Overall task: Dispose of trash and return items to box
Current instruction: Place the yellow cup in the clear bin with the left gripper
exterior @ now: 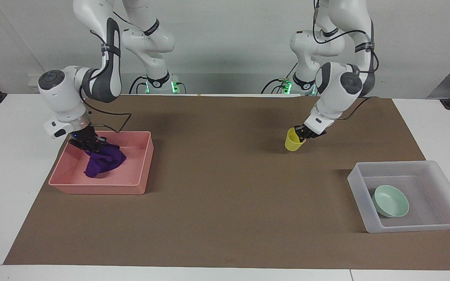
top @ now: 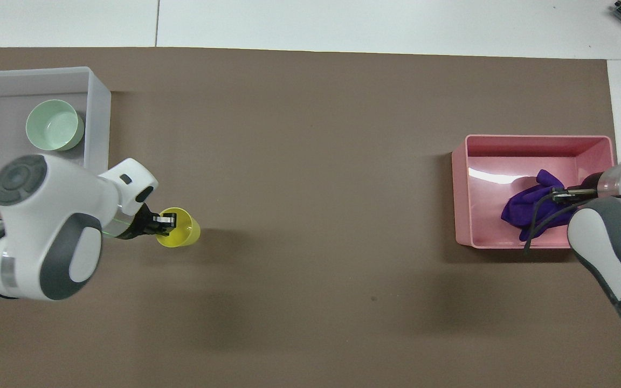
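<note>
Now the right gripper [exterior: 92,145] is gripping the rag [exterior: 104,164] down inside the pink tray [exterior: 96,188] at the right arm's end, needing release, while the left gripper [exterior: 302,134] is pinching the tilted cup [exterior: 293,140] by its rim, needing carriage to the box [exterior: 404,228].

We are losing the translucent box's [top: 95,86] outer end past the overhead view's edge. Inside the pink tray [top: 461,188], the right gripper's [top: 561,195] fingertips are sinking into the purple rag [top: 526,207], their spread unreadable.
</note>
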You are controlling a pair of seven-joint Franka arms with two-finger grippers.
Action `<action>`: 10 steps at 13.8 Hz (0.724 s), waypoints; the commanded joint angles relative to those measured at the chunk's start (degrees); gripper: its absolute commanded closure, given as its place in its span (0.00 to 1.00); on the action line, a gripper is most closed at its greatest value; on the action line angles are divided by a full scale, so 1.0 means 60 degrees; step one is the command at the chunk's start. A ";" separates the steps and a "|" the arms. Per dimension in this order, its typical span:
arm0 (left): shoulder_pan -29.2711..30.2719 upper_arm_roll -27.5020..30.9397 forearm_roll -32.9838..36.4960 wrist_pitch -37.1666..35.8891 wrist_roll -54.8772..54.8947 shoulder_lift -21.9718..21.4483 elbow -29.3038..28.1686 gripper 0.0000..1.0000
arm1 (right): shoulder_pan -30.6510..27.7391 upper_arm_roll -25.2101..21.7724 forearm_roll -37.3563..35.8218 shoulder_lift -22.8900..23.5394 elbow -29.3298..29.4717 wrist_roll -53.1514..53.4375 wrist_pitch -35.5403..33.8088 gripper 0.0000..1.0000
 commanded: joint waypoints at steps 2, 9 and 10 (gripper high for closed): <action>0.1422 -0.0005 -0.0045 -0.2293 0.0229 0.0373 0.2753 1.00 | 0.0026 0.0149 0.0169 -0.0070 0.0140 0.0193 0.0129 0.00; 0.3650 0.0024 0.0087 -0.1466 0.1765 0.3431 0.6170 1.00 | 0.0861 0.0237 0.0038 -0.0847 0.1368 0.1566 -0.1345 0.00; 0.3797 0.0024 0.0232 -0.0868 0.1927 0.3799 0.6231 1.00 | 0.0905 0.0237 0.0008 -0.0861 0.1720 0.2019 -0.1960 0.00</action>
